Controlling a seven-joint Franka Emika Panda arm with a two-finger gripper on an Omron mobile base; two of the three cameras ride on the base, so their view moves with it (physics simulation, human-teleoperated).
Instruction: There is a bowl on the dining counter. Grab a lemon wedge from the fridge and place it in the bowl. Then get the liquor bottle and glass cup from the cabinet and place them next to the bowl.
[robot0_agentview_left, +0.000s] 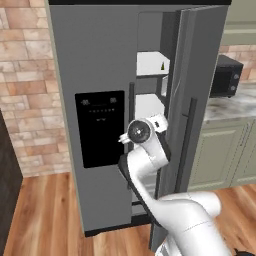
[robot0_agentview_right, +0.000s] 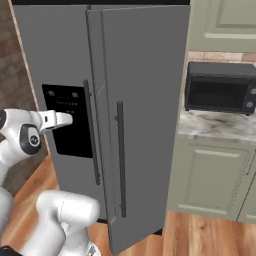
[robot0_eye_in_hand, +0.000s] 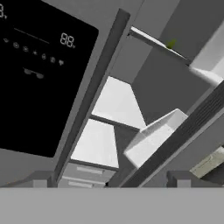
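The grey fridge (robot0_agentview_left: 95, 60) stands ahead with its right door (robot0_agentview_left: 196, 100) swung partly open, showing white shelves and bins inside. A tiny yellowish-green lemon wedge (robot0_agentview_left: 163, 65) lies on an upper shelf; in the hand view the lemon wedge (robot0_eye_in_hand: 171, 43) sits far up and to the right. My gripper (robot0_eye_in_hand: 110, 180) is open with nothing between its fingers. It hangs in front of the door gap, below the wedge and well short of it. The left door's dark handle (robot0_eye_in_hand: 94, 94) runs just beside the gripper. The bowl, dining counter, liquor bottle and glass cup are out of view.
The open door (robot0_agentview_right: 145, 100) blocks the space to my right. Beyond it a black microwave (robot0_agentview_right: 220, 87) sits on a marble worktop (robot0_agentview_right: 215, 125) over green base cabinets (robot0_agentview_right: 212, 175), with a sage-green wall cabinet (robot0_agentview_right: 222, 22) above. To the left are a brick wall (robot0_agentview_left: 25, 90) and wood floor.
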